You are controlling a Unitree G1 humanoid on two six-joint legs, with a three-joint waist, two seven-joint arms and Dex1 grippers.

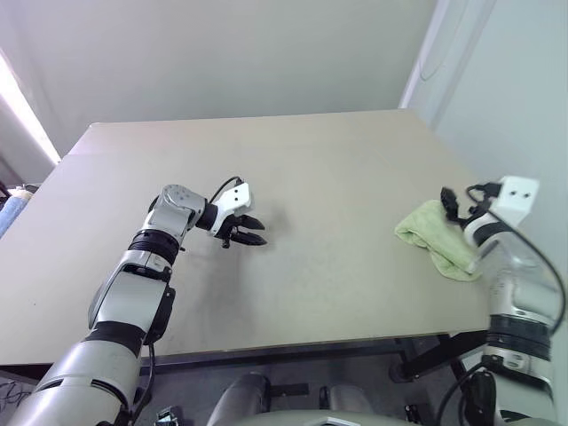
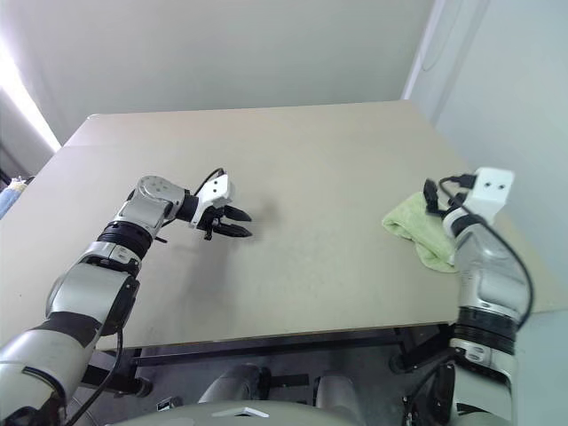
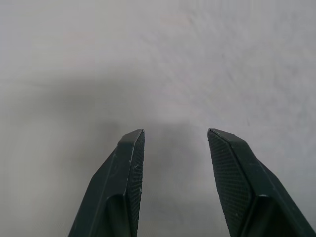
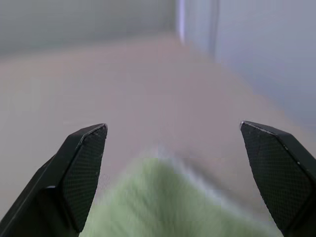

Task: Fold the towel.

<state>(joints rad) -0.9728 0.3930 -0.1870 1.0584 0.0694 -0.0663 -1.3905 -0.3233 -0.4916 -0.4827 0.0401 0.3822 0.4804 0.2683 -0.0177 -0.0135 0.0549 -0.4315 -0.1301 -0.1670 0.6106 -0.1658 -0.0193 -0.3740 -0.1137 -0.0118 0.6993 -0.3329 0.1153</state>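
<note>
Left eye view: towel [image 1: 435,240] bunched near table [image 1: 337,177] edge; right claw [image 1: 454,206] spread above, left claw [image 1: 248,232] parted, empty.

My table [image 1: 337,177] spans the view ahead of me, with a wall behind its far edge and another wall along its right side. The towel [image 1: 432,238] lies bunched on the table near the right edge, toward the near side. My right gripper [image 1: 453,202] sits above the towel's right part, and in my right wrist view the towel [image 4: 173,202] lies below and between my two spread fingers [image 4: 81,168]. My left gripper [image 1: 248,231] is over the bare table, left of centre, well apart from the towel, pointing right. In my left wrist view its fingers [image 3: 129,173] frame bare table surface.
</note>
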